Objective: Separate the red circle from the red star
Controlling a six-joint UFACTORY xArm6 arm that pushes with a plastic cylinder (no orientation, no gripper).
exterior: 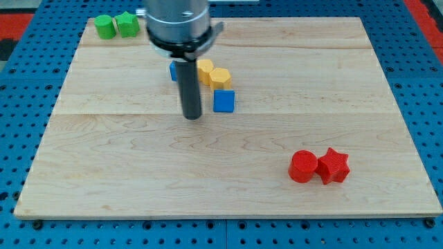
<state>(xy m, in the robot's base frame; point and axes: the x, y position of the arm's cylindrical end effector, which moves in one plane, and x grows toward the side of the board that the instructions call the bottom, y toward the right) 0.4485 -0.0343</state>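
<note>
The red circle [302,167] and the red star [333,166] lie side by side and touching near the view's bottom right, the circle to the left of the star. My tip [192,116] stands on the board left of centre, far up and to the left of both red blocks. It is just left of a blue cube [223,101] and touches no block.
Two yellow blocks [213,73] sit above the blue cube, and another blue block [174,70] is partly hidden behind the rod. Two green blocks [115,25] lie at the top left corner. The wooden board [228,200] rests on a blue pegboard.
</note>
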